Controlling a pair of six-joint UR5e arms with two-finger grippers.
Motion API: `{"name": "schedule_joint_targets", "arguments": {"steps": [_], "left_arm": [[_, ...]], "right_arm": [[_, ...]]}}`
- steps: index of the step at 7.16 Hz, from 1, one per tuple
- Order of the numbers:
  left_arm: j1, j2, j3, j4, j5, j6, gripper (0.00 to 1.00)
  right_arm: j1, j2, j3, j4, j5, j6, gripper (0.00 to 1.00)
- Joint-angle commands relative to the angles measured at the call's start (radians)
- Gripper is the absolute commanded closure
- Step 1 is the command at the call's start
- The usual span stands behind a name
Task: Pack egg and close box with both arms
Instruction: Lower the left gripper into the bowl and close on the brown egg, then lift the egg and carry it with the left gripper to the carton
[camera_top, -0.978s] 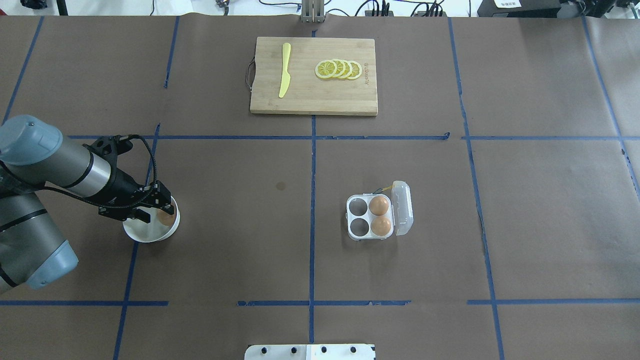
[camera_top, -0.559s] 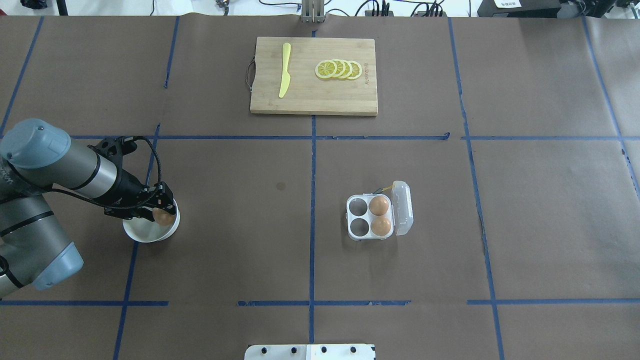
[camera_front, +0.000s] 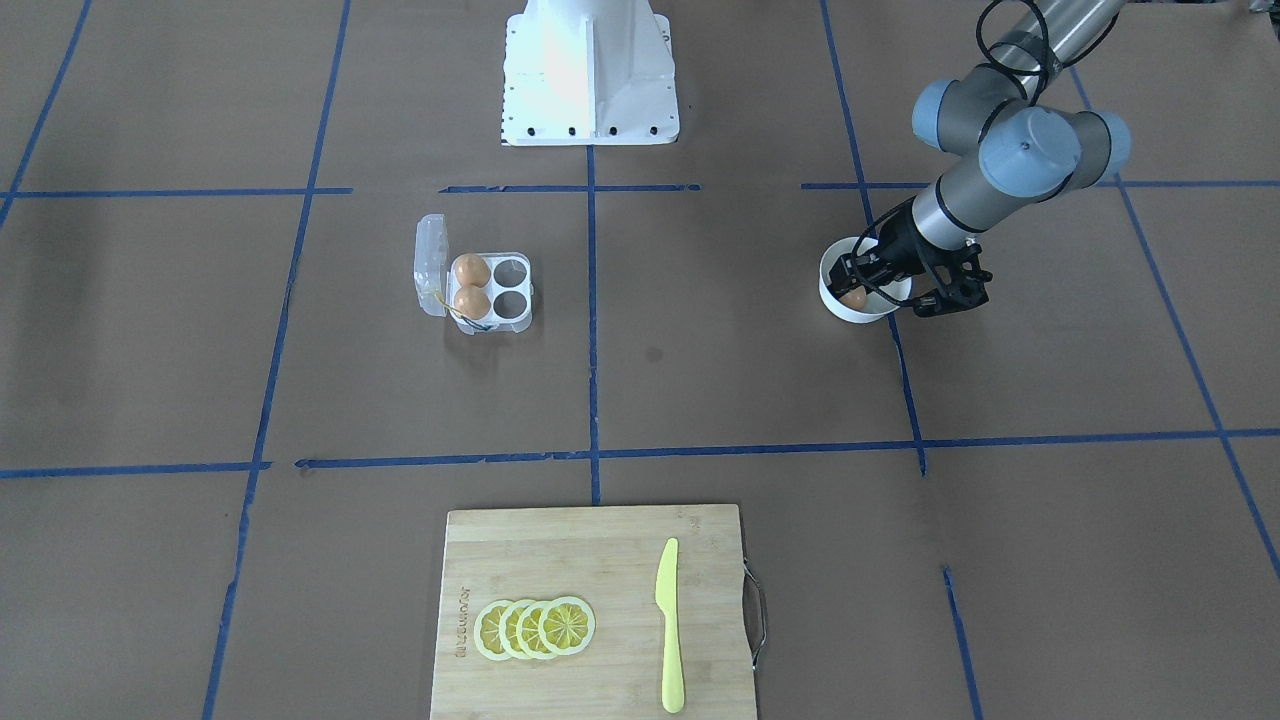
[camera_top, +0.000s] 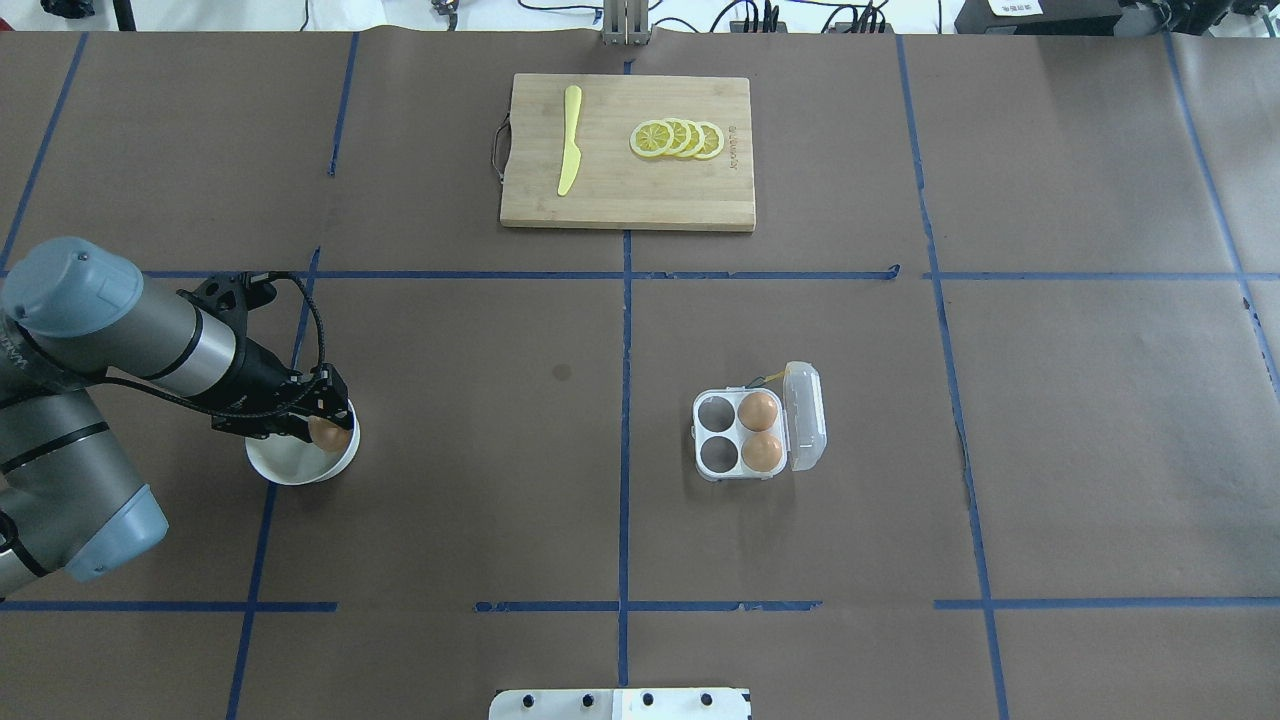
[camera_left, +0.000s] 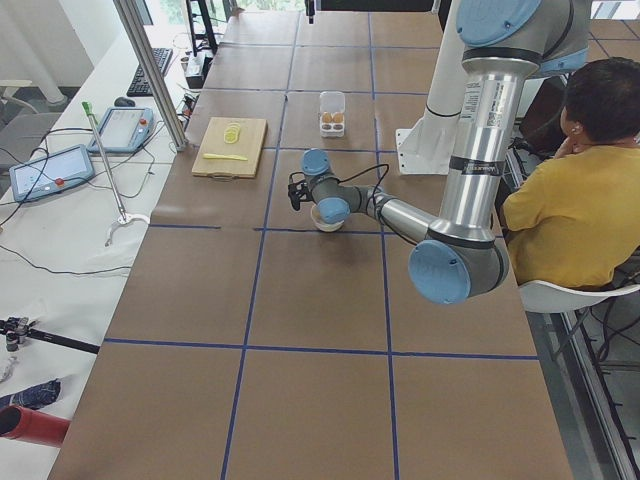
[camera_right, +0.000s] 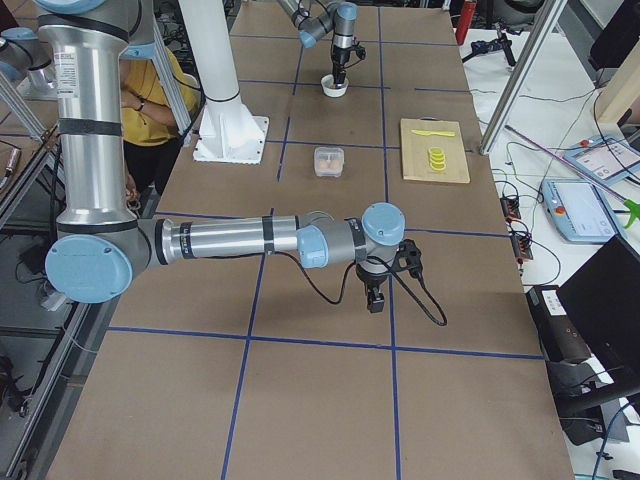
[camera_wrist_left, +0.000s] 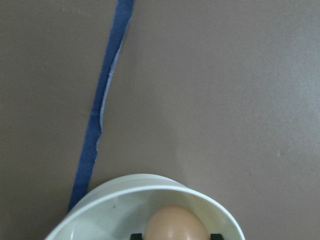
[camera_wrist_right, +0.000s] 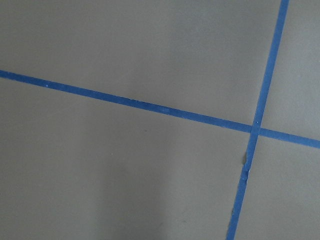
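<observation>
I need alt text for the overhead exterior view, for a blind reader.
The left tool holds an orange-brown egg in a white bowl at the left. Right of centre sits the open clear box, two eggs in its right cups; a cutting board with lemon slices lies beyond.

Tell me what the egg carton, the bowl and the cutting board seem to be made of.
Egg carton: clear, glossy plastic; the table shows through its lid.
Bowl: white and smooth, ceramic or plastic; can't tell which.
Cutting board: pale wood, possibly bamboo, matte, with visible strips of grain.
</observation>
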Motion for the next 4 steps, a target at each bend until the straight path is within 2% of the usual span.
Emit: {"name": "schedule_joint_targets", "arguments": {"steps": [1,2,3,4], "left_arm": [[-0.018,0.055,-0.078,0.0,-0.001,0.001,1.0],[-0.02,0.107,-0.139,0.0,-0.001,0.003,1.0],[-0.032,0.1,-0.185,0.008,-0.003,0.0,1.0],[-0.035,0.068,-0.175,0.008,-0.003,-0.002,1.0]], "right_arm": [[0.0,0.001,0.001,0.002,0.0,0.002,0.0],[0.0,0.001,0.001,0.0,0.0,0.0,0.0],[0.0,0.001,0.001,0.0,0.001,0.002,0.0],[0.0,0.001,0.002,0.002,0.001,0.002,0.0]]}}
